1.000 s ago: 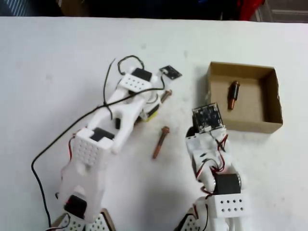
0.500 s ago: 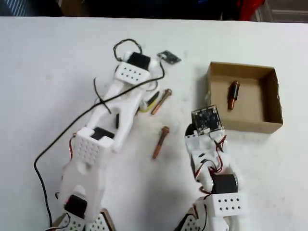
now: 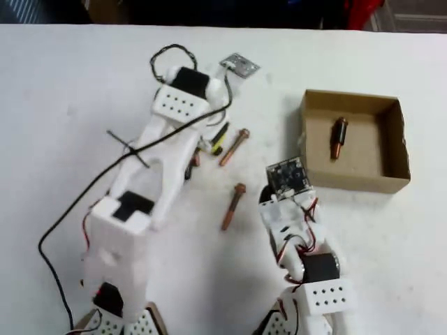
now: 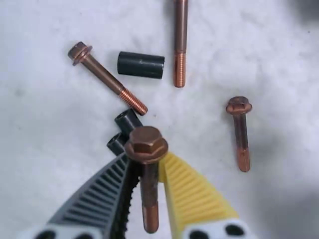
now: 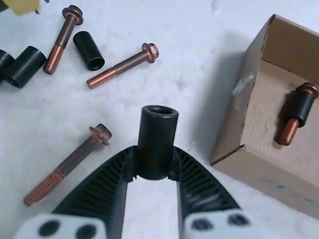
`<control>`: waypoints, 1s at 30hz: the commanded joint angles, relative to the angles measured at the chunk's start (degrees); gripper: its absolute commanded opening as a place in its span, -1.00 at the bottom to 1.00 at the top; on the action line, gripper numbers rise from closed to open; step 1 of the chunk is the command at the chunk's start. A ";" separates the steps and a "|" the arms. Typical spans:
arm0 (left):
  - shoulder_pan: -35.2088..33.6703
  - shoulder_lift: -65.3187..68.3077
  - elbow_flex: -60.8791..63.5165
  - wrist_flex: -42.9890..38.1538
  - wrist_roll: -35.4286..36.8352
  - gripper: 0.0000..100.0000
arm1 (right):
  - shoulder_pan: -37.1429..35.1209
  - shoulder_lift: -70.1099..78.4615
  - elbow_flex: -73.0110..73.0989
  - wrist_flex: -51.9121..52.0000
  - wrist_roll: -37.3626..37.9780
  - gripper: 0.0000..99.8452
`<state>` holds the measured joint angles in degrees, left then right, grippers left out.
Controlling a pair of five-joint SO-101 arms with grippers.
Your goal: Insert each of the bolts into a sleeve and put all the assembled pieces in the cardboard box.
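My left gripper [image 4: 145, 164] is shut on a copper bolt [image 4: 146, 145], its hex head pointing away from the wrist, above the table. Below it lie three loose bolts [image 4: 107, 77] and a black sleeve [image 4: 141, 64], with two more sleeves [image 4: 127, 121] close to the fingertips. My right gripper [image 5: 157, 160] is shut on an upright black sleeve [image 5: 158, 129], just left of the cardboard box [image 5: 259, 144]. One assembled bolt-and-sleeve piece [image 3: 338, 137] lies inside the box [image 3: 353, 180]. From above, the left gripper [image 3: 211, 142] sits beside a loose bolt [image 3: 234, 146].
Another loose bolt [image 3: 232, 206] lies between the two arms. In the right wrist view, loose bolts [image 5: 122, 64] and a sleeve [image 5: 88, 50] are spread left of the box. A black cable [image 3: 77, 202] trails along the left arm.
The left arm has drawn back toward the far side of the table, uncovering a bolt that lies beside it. The right arm has shifted slightly left with its sleeve.
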<state>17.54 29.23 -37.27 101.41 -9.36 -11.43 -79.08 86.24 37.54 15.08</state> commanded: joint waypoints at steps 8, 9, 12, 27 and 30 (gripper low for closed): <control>0.48 -24.84 13.98 -2.20 0.35 -0.96 | -5.32 -0.92 0.88 -1.45 0.26 -0.97; 0.48 -26.42 15.56 -2.64 0.35 -0.96 | -5.67 -0.92 0.97 -1.45 0.26 -0.97; 0.48 -31.16 19.52 -4.40 0.62 -0.96 | -6.29 -0.92 1.14 -1.45 0.26 -0.97; 0.40 -55.25 36.92 -13.10 0.70 -0.96 | -14.29 -1.01 0.35 -3.74 -0.18 -0.97; 0.40 -59.38 39.65 -15.91 1.23 -0.96 | -15.52 -1.01 0.18 -6.11 -1.41 -0.97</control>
<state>17.63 -24.57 1.67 89.19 -9.19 -25.76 -79.08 88.18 34.37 15.08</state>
